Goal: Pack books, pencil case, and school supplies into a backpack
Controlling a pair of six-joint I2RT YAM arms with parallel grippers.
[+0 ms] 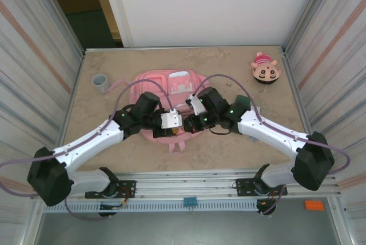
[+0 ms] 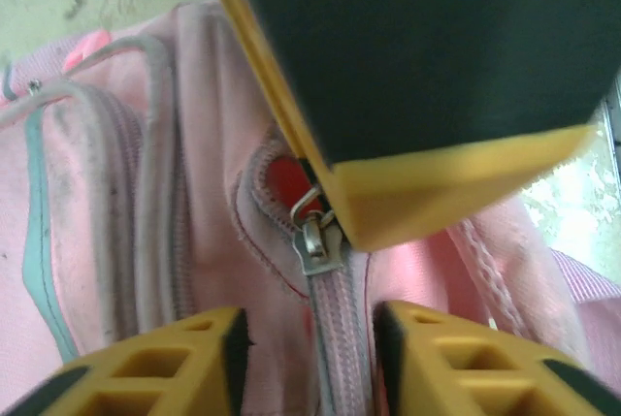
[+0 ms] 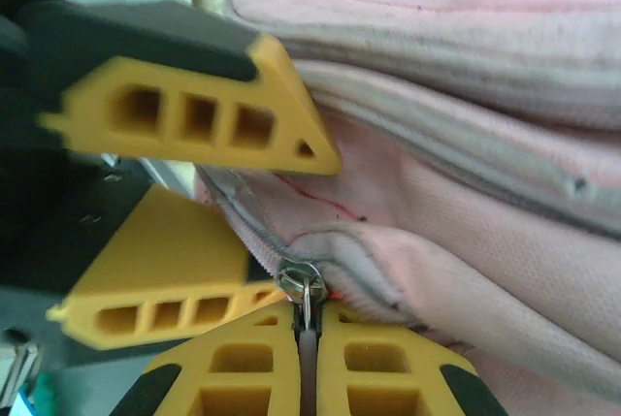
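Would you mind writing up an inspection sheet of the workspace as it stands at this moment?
Surface: tan stone-look table; no spills seen.
Job's things: pink backpack lies mid-table; its zipper pull sits at a partly opened seam with red showing inside.
Clutter: grey cup at back left; cartoon-face toy at back right.
Grippers: right gripper shut on the zipper pull; left gripper open, straddling the zipper track just below the pull.
Cables: purple cables arch from each arm over the backpack.
Surroundings: striped side walls; white back panel.
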